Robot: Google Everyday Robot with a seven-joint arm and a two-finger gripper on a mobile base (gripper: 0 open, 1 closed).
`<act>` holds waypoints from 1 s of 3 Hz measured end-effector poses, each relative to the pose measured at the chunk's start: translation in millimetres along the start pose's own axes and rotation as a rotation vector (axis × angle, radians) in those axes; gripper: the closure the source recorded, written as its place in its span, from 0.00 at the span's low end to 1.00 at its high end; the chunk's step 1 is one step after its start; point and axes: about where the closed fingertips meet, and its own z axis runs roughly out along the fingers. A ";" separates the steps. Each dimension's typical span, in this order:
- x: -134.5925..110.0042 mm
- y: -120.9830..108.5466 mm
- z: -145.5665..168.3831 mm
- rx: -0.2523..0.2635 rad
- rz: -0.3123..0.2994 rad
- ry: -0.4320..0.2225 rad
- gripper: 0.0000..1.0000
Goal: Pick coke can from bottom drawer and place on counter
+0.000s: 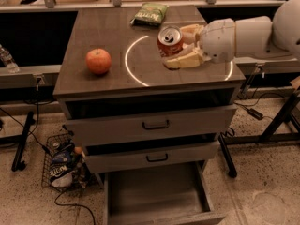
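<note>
The coke can [169, 41], red with a silver top, is held tilted in my gripper [180, 47], above the counter [103, 27] and inside the thin white circle [131, 64]. The gripper's cream fingers [183, 61] are shut on the can; the white arm reaches in from the right. The bottom drawer [154, 196] stands pulled out below the cabinet, its grey floor bare.
A red-orange apple [98, 61] sits at the counter's left. A green snack bag [150, 14] lies at the back. The two upper drawers [154, 124] are closed. A wire basket with bags [61, 165] stands on the floor at left; table legs are at right.
</note>
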 end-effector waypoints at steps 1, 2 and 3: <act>35.1 -24.6 23.7 0.061 0.144 0.012 1.00; 52.4 -35.5 34.6 0.094 0.212 0.030 1.00; 66.3 -38.1 49.0 0.104 0.271 0.057 0.82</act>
